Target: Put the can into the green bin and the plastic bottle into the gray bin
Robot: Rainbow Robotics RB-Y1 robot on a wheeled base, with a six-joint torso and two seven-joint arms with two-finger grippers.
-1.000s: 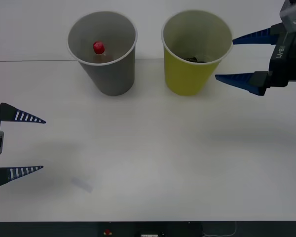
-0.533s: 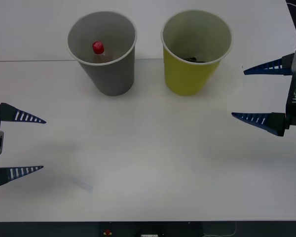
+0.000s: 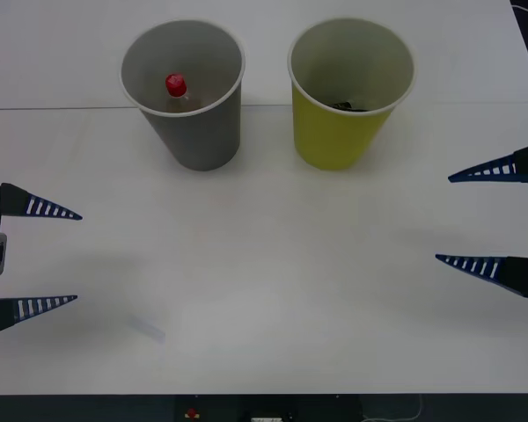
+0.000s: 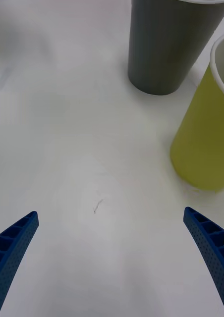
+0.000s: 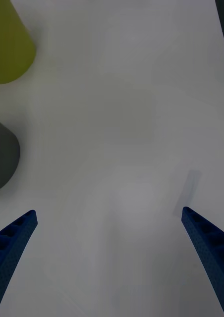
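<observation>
The gray bin (image 3: 194, 123) stands at the back left of the table, and the plastic bottle (image 3: 177, 90) with its red cap is inside it. To its right stands the green bin (image 3: 339, 132), with the dark can (image 3: 345, 106) lying at its bottom. My right gripper (image 3: 444, 217) hangs open and empty at the table's right edge, well in front of and to the right of the green bin. At the left edge my left gripper (image 3: 77, 257) is open and empty. The right wrist view shows the gray bin (image 4: 166, 44) and the green bin (image 4: 206, 143) side by side.
The white table (image 3: 264, 264) stretches between the two grippers. A faint mark (image 3: 146, 328) lies near the front left. A seam (image 3: 53, 107) crosses the table behind the bins.
My right gripper has drawn back from beside the green bin's rim, moving toward the front and to the right edge. The left gripper and both bins stayed still.
</observation>
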